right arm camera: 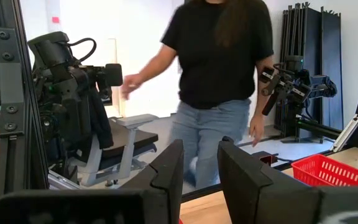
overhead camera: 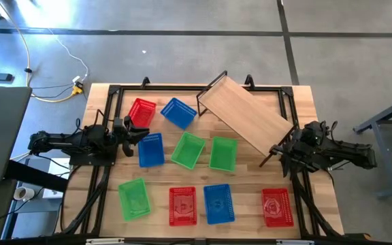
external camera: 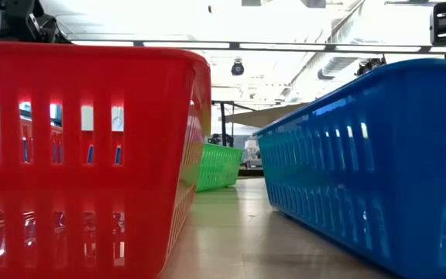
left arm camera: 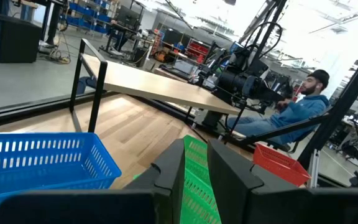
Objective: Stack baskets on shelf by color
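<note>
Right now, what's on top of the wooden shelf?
Nothing is stacked on the shelf yet; its plank shows bare from above. All nine baskets sit on the table around it. What lies underneath the plank is covered, so that can't be seen.

I see the shelf lying askew across the far right of the table, blocking that corner. Baskets crowd the middle and near edge; open wood remains between the green basket and the near red basket.
</note>
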### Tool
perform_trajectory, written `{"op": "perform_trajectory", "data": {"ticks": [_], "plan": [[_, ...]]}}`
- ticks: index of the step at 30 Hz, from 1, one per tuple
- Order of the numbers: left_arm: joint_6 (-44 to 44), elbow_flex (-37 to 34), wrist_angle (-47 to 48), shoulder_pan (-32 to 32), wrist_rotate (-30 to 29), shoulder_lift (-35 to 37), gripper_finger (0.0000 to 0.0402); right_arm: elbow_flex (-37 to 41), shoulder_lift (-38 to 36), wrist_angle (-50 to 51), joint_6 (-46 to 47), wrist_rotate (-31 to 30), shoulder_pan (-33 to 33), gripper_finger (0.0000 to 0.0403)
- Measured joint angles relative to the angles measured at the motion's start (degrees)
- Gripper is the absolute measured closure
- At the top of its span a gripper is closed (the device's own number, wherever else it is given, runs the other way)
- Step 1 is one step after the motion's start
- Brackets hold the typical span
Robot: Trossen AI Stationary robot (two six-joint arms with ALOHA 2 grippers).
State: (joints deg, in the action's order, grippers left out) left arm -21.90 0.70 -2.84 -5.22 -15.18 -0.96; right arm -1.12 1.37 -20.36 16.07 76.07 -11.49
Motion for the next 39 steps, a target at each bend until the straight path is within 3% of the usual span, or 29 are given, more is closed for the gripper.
{"op": "perform_trajectory", "data": {"ticks": [31, 39], "plan": [[0.0, 0.0, 0.0, 0.0, 0.0, 0.0, 0.0339, 0.0, 0.0, 0.0, -0.5, -0.1, 0.0, 0.0316], [0.0, 0.0, 0.0, 0.0, 0.0, 0.0, 0.0339, 0.0, 0.0, 0.0, 2.2, -7.1, 0.0, 0.0316]]}}
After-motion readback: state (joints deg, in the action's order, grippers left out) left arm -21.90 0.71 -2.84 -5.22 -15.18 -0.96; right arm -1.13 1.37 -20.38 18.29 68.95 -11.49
